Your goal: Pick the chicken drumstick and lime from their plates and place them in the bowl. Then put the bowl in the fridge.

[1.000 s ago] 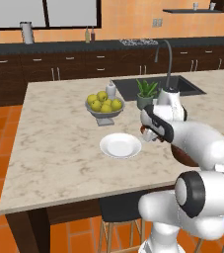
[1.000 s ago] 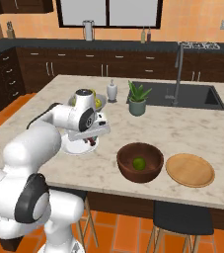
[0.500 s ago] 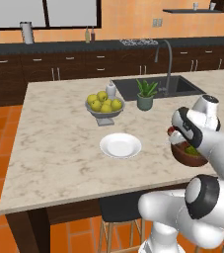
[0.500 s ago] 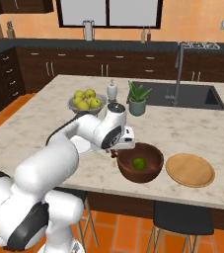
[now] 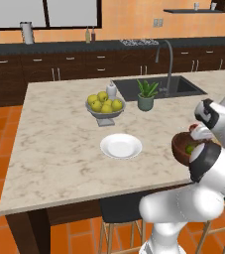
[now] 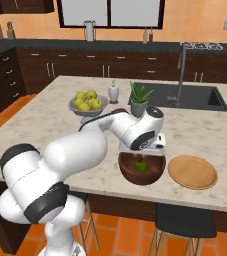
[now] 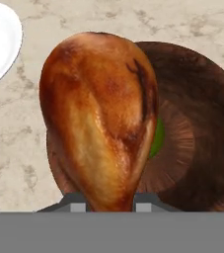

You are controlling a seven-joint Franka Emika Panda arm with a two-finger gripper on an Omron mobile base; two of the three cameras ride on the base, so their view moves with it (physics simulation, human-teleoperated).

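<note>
Chicken drumstick (image 7: 101, 118): you see it large in your hand view, reddish-brown and glossy, its narrow end down between the finger tips and its broad end up, hanging over the bowl's left half.
Jaws: yours are closed on the chicken drumstick; the gripper (image 7: 110, 202) holds it by the thin end, above the bowl.
White plate (image 5: 121, 146): to your left in the left base view, round and shallow, lying on the counter between the fruit dish and the near edge; its rim shows at the top left corner of the hand view.
Fruit dish (image 5: 104, 110): grey pedestal dish heaped with yellow-green fruits, behind the white plate, with a small white bottle (image 5: 111, 90) just behind it.
Potted plant (image 5: 146, 95): spiky green plant in a grey pot, right of the fruit dish, beside the sink (image 5: 158, 87).
Bowl (image 6: 141, 168): deep, dark-brown wood, near the counter's front edge, directly under your gripper in the right base view.
Lime (image 6: 141, 166): small and green, lying inside the bowl; in the hand view you see only a green sliver of it past the drumstick's right side.
Wooden plate (image 6: 192, 171): flat tan round with a raised rim, just beside the bowl on its right, apart from it.
Counter (image 5: 54, 144): pale marbled stone island carrying all of these.
</note>
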